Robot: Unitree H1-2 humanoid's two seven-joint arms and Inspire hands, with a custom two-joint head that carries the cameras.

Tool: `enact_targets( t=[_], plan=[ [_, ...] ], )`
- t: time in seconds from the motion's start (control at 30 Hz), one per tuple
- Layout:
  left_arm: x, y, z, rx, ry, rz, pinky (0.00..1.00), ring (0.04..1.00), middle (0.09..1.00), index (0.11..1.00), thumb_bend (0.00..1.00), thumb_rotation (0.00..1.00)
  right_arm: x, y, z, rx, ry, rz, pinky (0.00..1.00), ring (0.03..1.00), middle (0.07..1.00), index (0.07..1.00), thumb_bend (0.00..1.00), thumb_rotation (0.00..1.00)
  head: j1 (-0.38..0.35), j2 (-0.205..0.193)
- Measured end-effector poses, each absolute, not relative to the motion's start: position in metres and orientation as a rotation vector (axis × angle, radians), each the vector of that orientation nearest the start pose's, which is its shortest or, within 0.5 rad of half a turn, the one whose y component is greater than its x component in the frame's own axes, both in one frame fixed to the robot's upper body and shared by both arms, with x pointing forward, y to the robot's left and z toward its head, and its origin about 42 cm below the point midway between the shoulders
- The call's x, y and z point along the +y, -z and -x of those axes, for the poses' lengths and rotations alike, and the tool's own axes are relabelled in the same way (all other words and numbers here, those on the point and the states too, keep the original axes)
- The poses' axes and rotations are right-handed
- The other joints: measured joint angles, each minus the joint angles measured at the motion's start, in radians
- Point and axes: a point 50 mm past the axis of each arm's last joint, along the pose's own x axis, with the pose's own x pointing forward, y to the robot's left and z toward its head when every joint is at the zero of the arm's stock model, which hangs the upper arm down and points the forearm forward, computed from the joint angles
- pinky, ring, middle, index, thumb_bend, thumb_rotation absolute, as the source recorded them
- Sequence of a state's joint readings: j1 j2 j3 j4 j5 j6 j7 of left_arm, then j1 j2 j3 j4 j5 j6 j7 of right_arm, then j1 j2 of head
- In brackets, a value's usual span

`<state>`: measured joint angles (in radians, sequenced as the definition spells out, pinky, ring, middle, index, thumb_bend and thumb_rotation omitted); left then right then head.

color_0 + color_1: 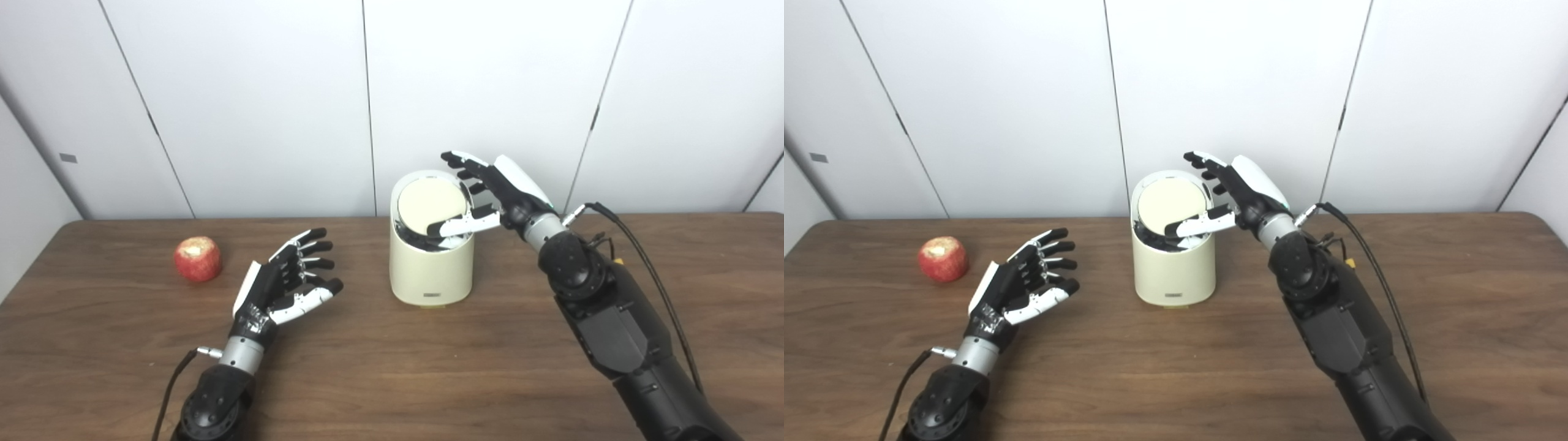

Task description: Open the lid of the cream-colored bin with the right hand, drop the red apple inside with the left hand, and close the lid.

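Left eye view showed, nearest the camera, the two dark forearms rising from the bottom edge over a brown wood-grain tabletop. On the left side, the left hand hovered above the wood with its palm facing right, its fingers spread wide and holding nothing. Beyond it and further left, the red apple sat on the tabletop, well apart from that hand, with its pale bitten or cut patch facing up; being nearly round, it had no clear long axis. Near the middle, the cream-colored bin stood upright, its long axis vertical, with a small grey label at the base of its front wall, too small to read. Its round lid was shut, and the dark band along the front was the shiny rim reflecting the hand. The right hand reached over the bin's right side, thumb lying across the near part of the lid and the fingers extended loosely above the far rim, not clasping anything; whether the thumb pressed the lid or only rested on it could not be told. A black cable ran along the right arm. Farthest back stood white wall panels with dark seams.
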<state>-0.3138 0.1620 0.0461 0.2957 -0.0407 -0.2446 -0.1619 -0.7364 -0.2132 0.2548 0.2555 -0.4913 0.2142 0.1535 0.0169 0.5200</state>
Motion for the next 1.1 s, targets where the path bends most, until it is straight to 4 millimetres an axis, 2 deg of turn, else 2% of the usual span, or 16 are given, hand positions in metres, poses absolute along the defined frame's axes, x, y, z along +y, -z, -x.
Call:
enact_targets(
  t=[0.2, 0.37, 0.67, 1.1],
  plan=[
    [0.2521, -0.1365, -0.3834, -0.249, 0.163, -0.132, 0.55, 0.707, 0.800, 0.863, 0.77, 0.27, -0.1595, -0.2805, -0.4801, -0.262, -0.246, 0.863, 0.72, 0.834, 0.876, 0.888, 0.80, 0.34, 0.000, 0.000],
    [0.2521, -0.1365, -0.3834, -0.249, 0.162, -0.132, 0.55, 0.698, 0.793, 0.862, 0.77, 0.26, -0.1595, -0.2810, -0.4821, -0.268, -0.250, 0.865, 0.82, 0.904, 0.902, 0.891, 0.78, 0.33, 0.002, 0.002],
    [0.2525, -0.1366, -0.3834, -0.249, 0.160, -0.132, 0.55, 0.699, 0.797, 0.861, 0.77, 0.25, -0.1610, -0.2818, -0.4829, -0.267, -0.246, 0.860, 0.76, 0.890, 0.910, 0.889, 0.75, 0.32, 0.000, 0.005],
    [0.2523, -0.1365, -0.3834, -0.248, 0.161, -0.133, 0.55, 0.699, 0.796, 0.861, 0.76, 0.26, -0.1632, -0.2825, -0.4834, -0.254, -0.235, 0.862, 0.75, 0.873, 0.910, 0.888, 0.75, 0.30, 0.002, 0.011]
  ],
)
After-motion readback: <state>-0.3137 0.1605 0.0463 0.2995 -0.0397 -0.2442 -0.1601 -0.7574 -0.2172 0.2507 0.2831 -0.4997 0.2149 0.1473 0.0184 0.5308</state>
